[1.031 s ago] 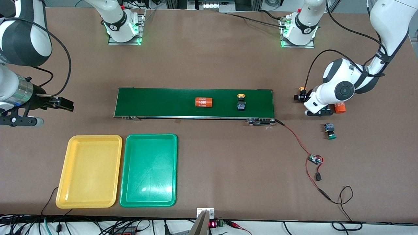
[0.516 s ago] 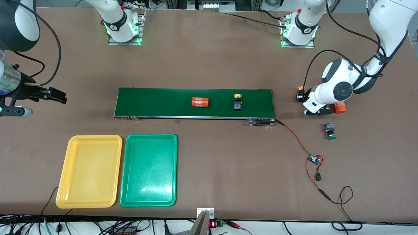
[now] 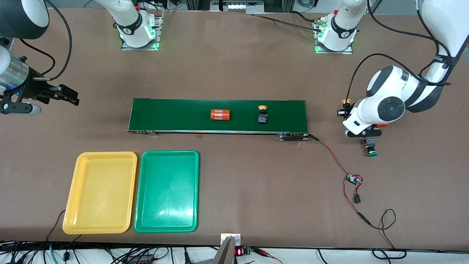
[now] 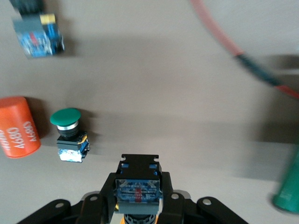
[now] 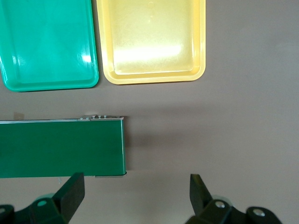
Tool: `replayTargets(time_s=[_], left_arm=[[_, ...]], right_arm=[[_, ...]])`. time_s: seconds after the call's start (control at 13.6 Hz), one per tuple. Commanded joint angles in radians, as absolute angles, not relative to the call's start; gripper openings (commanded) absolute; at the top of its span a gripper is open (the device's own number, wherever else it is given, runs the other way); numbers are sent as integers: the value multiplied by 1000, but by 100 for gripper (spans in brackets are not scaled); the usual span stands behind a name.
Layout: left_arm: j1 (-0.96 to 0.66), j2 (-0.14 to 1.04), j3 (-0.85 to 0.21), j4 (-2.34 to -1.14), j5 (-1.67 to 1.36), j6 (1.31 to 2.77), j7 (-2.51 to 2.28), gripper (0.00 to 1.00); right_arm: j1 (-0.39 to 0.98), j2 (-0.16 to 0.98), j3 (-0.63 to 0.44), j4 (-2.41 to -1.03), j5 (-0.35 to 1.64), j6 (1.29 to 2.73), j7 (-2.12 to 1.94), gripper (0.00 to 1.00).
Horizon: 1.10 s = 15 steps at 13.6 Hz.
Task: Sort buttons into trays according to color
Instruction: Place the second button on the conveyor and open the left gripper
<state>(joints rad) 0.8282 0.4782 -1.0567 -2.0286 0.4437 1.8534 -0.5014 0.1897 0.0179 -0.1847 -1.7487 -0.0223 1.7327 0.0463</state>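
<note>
Left gripper point(image 4: 138, 205), over the table's left-arm end, fingers point(image 4: 105, 205) clamped on a yellow-capped button point(image 4: 138, 186). Green-capped button point(image 4: 69, 135) lies on the table just beside. Right gripper point(image 5: 135, 196) waits, fingers apart.

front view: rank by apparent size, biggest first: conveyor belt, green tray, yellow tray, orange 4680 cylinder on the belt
1. Conveyor belt
2. Green tray and yellow tray: look alike, no ranking
3. Orange cylinder, smallest
</note>
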Motion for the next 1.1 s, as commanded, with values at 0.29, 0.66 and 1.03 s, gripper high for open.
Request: replayTargets(time_s=[0.29, 0.66, 1.03], left_arm=[[613, 629, -1108, -1836, 394, 1822, -668, 18], [459, 683, -1007, -1818, 408, 1951, -713, 19], [328, 683, -902, -1828, 408, 1980, -741, 20]], right_arm=[[193, 9, -179, -1740, -40, 1750, 61, 100], [189, 11, -181, -1740, -40, 1753, 63, 100], [186, 18, -183, -1740, -38, 1756, 66, 100]])
